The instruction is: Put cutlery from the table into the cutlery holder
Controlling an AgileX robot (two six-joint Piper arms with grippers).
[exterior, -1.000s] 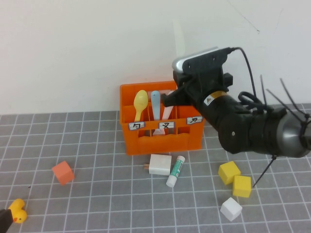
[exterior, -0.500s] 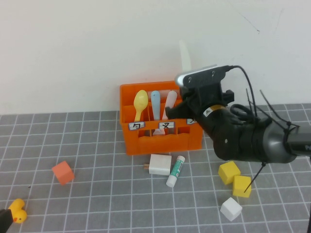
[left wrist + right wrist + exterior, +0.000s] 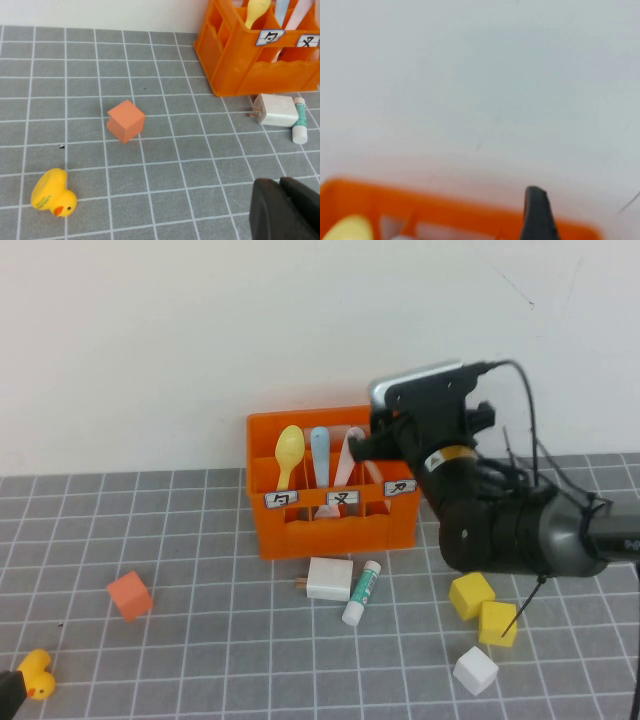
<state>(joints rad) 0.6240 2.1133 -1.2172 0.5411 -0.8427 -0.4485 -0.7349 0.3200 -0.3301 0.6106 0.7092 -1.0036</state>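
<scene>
Step in hand: we judge the white knife is being delivered into the right compartment of the cutlery holder; it leans there, tilted, beside the pale pink utensil.
Right claw: it hangs over the holder's right rear corner; it has released the knife.
Doing it well: we would lift straight up, clear of the rim, so nothing drags the knife back out or tips the crate.
Left claw: parked well above the near left of the tabletop, close to the yellow duck; we cannot tell its state.
Holder contents: the yellow spoon stands in the left compartment, the light blue utensil and the pink one in the middle, the knife at the right.
Cutlery left on the tabletop: we see none.
</scene>
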